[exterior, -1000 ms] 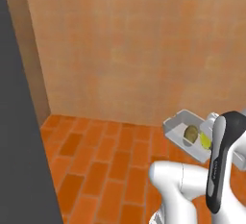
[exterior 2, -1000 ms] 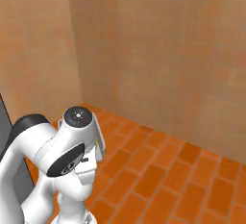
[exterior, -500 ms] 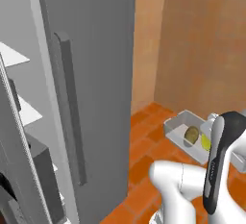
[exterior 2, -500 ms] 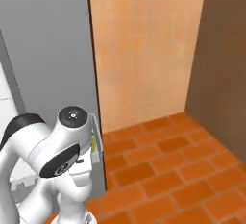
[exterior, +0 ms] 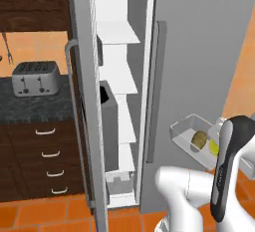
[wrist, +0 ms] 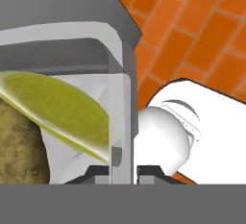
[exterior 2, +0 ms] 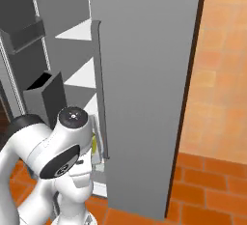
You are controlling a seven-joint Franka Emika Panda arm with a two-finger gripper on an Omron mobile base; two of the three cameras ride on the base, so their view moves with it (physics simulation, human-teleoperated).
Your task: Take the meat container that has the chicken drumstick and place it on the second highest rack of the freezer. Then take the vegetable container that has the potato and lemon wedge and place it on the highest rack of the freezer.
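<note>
Matt grey freezer [exterior: 199,52], shiny metal toaster [exterior: 34,78], dark wood drawers [exterior: 40,161]

No text, label, brand, number or sign can be read on anything here.

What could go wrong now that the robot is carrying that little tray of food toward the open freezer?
The gripper pinches only the thin rim of the vegetable container, so the tray could tip or slip. The potato and lemon wedge lie loose and might roll out. The tray hangs close to the freezer door front and could bump it on the way in.
</note>
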